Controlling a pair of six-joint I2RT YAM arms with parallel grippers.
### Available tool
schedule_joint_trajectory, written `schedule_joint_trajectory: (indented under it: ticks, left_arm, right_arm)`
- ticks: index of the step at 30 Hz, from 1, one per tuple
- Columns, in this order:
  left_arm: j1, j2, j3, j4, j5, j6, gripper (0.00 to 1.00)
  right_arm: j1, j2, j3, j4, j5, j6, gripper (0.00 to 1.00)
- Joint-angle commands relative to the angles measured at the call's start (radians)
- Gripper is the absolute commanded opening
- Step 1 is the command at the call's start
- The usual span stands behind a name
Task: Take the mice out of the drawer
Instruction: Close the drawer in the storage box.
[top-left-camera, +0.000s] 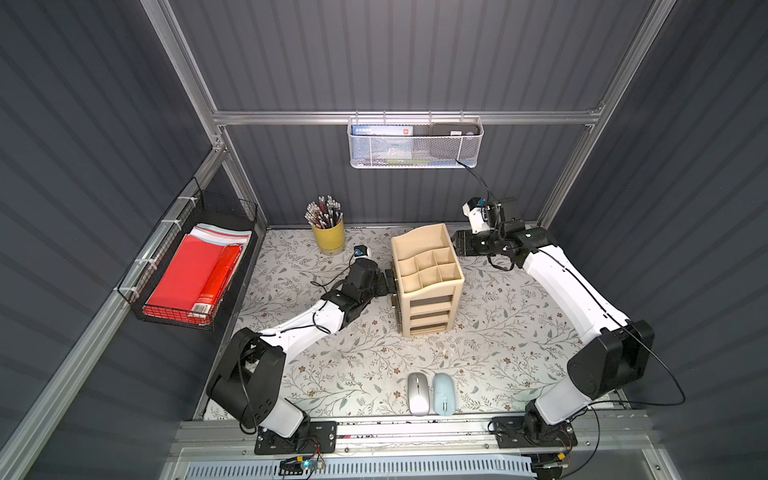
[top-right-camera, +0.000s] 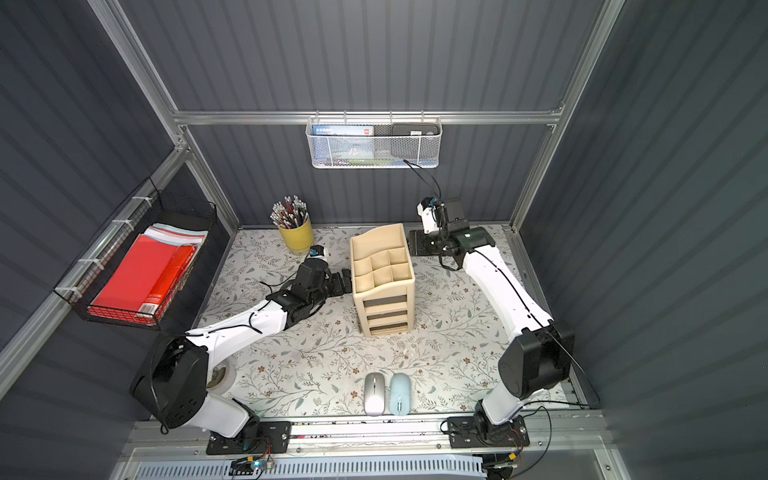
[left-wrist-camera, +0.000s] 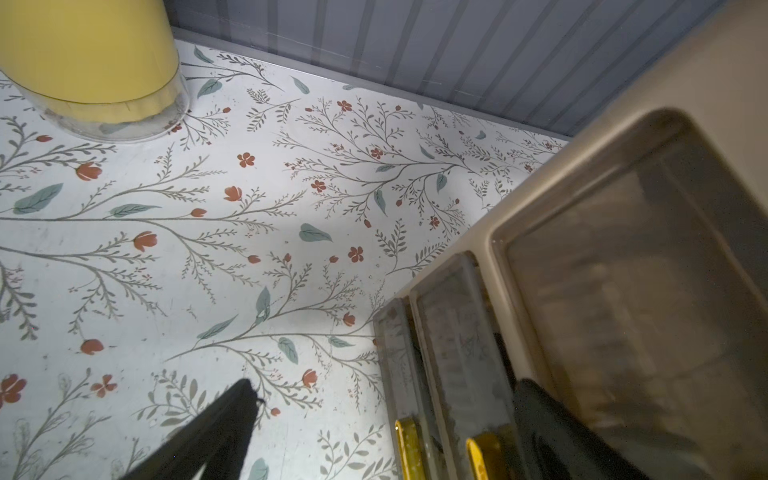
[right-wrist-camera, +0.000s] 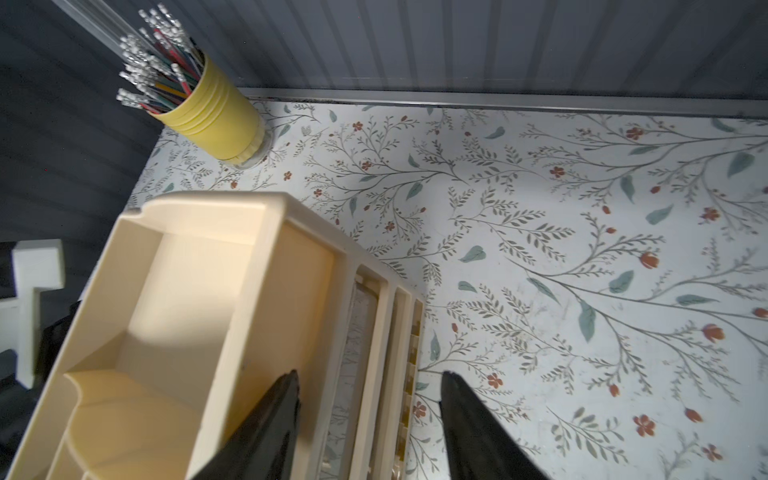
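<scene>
Left gripper (top-left-camera: 390, 283) sits by the drawers (top-left-camera: 430, 318), mice (top-left-camera: 418, 394) side by side

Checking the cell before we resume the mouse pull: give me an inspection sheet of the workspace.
Surface: floral table, no spill seen.
Job's things: silver mouse and pale blue mouse side by side near the front edge; organizer mid-table, no mouse seen inside.
Clutter: pencil cup, tape roll.
Grippers: left gripper open beside the organizer; right gripper, jaws apart astride its edge, grip unclear.
Cables: black cable loops up from right wrist in front of mesh basket.
Surroundings: wire basket holding red folders; grey panel walls.
</scene>
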Motion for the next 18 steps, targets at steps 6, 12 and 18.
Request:
schedule_joint_trajectory:
  ticks: [6,12,18]
  left_arm:
    - [-0.026,-0.037,0.029,-0.034,-0.059,0.025,0.99]
    - [0.040,-0.057,0.023,-0.109,-0.057,0.013,0.99]
    - [0.172,-0.050,0.057,-0.163,0.119,0.007,0.99]
  right_arm:
    - [-0.101,-0.030,0.076,0.018,0.053,0.058,0.71]
    - [-0.070,0.043,0.209,-0.058,-0.026,0.031,0.71]
    - [-0.015,0.065,0.223,-0.089,-0.014,0.014,0.71]
